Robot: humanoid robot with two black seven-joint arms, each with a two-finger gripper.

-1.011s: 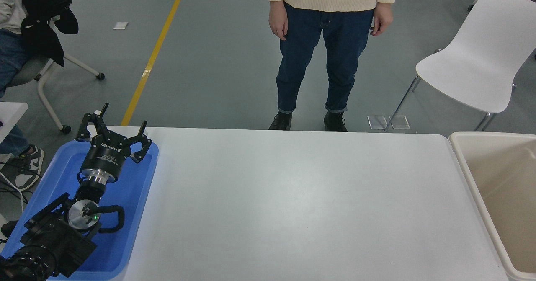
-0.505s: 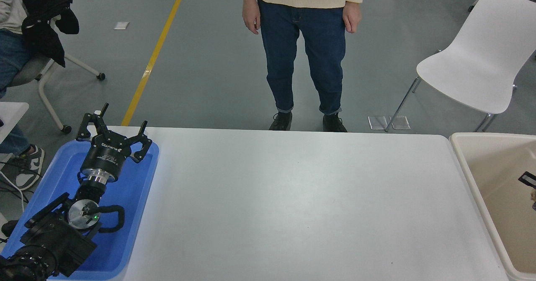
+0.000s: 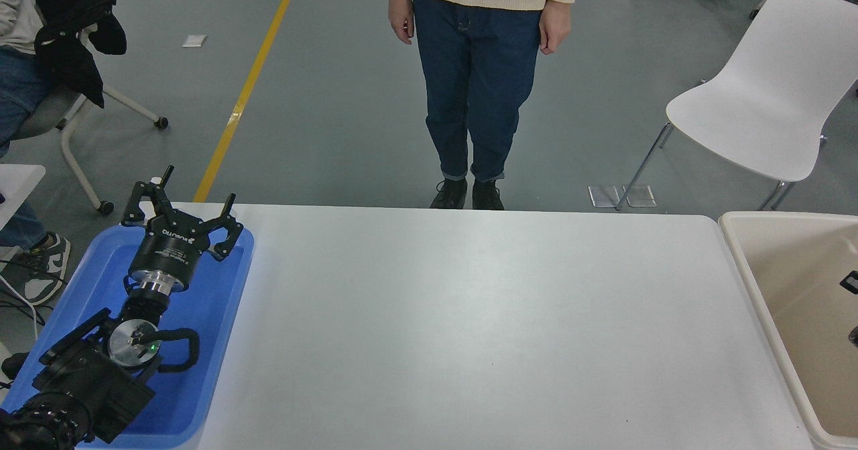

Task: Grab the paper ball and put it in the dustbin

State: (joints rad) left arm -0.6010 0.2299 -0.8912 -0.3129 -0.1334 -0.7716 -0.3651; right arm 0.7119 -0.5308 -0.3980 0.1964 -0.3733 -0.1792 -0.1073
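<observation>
White table [image 3: 469,329] is filling most of the head view, with a person [image 3: 479,68] in a cream sweater and dark jeans standing at its far edge and a white chair [image 3: 771,94] sitting on the grey floor beyond the far right corner. Cream-beige dustbin [image 3: 737,249] is standing against the table's right end; only dark slivers of the right gripper [image 3: 851,282] are showing at the frame edge over its interior, so its finger state cannot be told. Blue tray [image 3: 221,316] is lying at the left end, and the left gripper [image 3: 184,218] is hanging over it with fingers spread apart, gripping nothing. Paper ball is not appearing anywhere in view.
</observation>
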